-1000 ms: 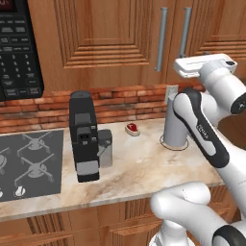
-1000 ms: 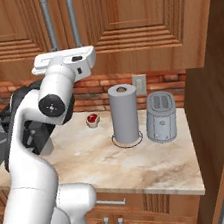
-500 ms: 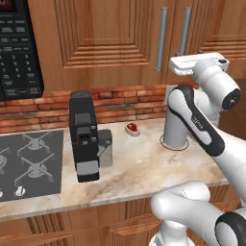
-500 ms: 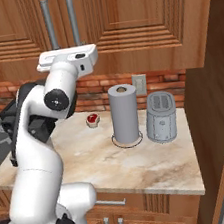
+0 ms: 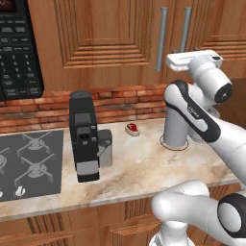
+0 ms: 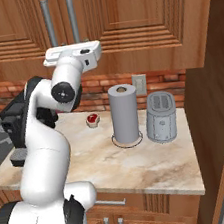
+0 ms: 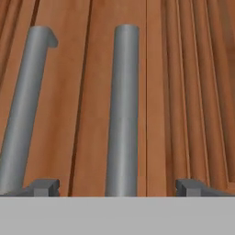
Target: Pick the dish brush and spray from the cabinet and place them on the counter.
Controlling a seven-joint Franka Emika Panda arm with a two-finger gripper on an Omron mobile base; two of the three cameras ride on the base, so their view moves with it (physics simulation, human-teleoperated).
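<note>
Your arm (image 5: pixel 192 115) rises from the base, folds at the elbow and reaches up and far, with the hand (image 6: pixel 73 54) level at the top. Your gripper (image 7: pixel 117 186) points straight away from you. Its jaws stand fully apart, and nothing is held between the fingertips (image 7: pixel 43 186).

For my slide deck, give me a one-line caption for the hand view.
Open gripper faces the closed brown wooden cabinet, its right grey metal bar handle centred between the dark fingers.
</note>
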